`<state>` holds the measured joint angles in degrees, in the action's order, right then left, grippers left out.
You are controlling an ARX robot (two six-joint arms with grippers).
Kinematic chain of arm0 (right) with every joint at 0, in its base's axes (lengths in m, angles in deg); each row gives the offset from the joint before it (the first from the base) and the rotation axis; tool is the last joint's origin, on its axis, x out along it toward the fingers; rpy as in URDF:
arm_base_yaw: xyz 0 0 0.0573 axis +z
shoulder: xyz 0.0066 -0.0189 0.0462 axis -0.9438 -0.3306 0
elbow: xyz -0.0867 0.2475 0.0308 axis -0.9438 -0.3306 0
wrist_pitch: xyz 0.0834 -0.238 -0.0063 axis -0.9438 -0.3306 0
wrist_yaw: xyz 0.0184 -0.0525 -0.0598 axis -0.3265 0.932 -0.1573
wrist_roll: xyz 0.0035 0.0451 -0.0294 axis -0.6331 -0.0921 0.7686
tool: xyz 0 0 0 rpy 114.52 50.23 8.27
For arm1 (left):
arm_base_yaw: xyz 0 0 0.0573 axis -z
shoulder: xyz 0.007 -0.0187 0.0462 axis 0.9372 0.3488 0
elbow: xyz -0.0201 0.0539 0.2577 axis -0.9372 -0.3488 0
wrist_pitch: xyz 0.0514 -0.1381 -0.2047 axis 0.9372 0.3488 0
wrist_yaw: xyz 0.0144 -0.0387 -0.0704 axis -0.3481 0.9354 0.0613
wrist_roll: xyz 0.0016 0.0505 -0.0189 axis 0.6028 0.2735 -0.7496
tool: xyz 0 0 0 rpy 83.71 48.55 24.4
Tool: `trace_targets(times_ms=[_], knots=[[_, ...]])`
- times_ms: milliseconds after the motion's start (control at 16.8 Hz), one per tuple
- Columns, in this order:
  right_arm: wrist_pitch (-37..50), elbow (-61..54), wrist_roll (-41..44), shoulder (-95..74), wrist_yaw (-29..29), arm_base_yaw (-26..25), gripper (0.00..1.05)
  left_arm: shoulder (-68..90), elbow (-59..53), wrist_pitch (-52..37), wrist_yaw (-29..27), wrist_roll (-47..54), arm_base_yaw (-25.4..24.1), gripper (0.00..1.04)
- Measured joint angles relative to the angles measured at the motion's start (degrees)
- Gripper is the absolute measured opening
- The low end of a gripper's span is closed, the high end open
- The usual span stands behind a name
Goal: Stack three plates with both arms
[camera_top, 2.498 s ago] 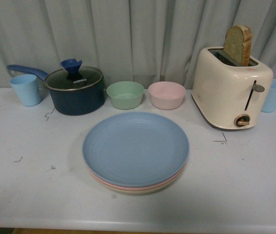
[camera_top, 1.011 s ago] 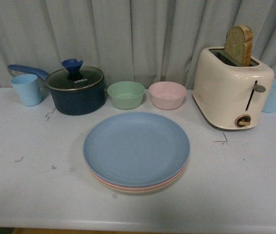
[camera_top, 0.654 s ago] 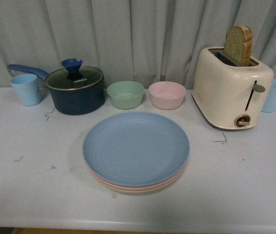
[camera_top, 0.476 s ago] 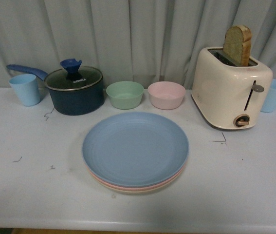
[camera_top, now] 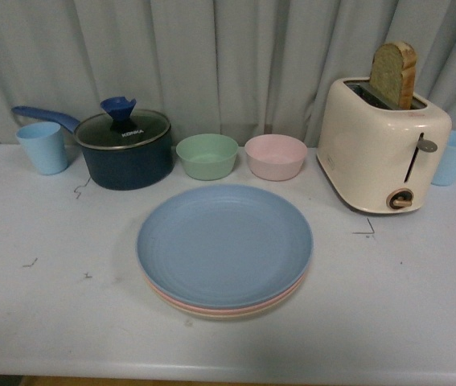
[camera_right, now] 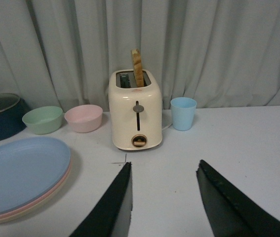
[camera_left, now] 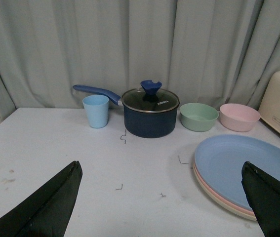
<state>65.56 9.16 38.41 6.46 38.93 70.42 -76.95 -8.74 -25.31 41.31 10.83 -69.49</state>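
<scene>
The three plates lie in one stack at the middle of the white table. The blue plate [camera_top: 224, 244] is on top, the pink plate [camera_top: 211, 308] shows as a thin rim under it, and the beige plate [camera_top: 236, 315] is at the bottom. The stack also shows in the left wrist view [camera_left: 243, 170] and the right wrist view [camera_right: 21, 173]. Neither arm shows in the front view. My left gripper [camera_left: 162, 197] is open and empty, left of the stack. My right gripper [camera_right: 163, 170] is open and empty, right of the stack, in front of the toaster.
Along the back stand a light blue cup [camera_top: 43, 147], a dark blue lidded pot [camera_top: 125, 147], a green bowl [camera_top: 207, 155], a pink bowl [camera_top: 276, 156], a cream toaster [camera_top: 383, 145] with a bread slice, and another blue cup [camera_top: 455, 157]. A grey curtain hangs behind.
</scene>
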Motion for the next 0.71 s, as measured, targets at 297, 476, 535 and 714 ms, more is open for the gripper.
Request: trace_targets(times_ms=[297, 476, 535, 714], knots=[[0.0, 0.0, 0.0, 0.0, 0.0, 0.0, 0.95, 0.0, 0.0, 0.0, 0.0, -0.02, 0.0, 0.98], [0.0, 0.0, 0.0, 0.0, 0.0, 0.0, 0.98, 0.0, 0.0, 0.0, 0.0, -0.02, -0.02, 0.98], [0.0, 0.0, 0.0, 0.0, 0.0, 0.0, 0.98, 0.0, 0.0, 0.0, 0.0, -0.02, -0.02, 0.98], [0.02, 0.0, 0.0, 0.0, 0.0, 0.0, 0.98, 0.0, 0.0, 0.0, 0.0, -0.02, 0.0, 0.98]])
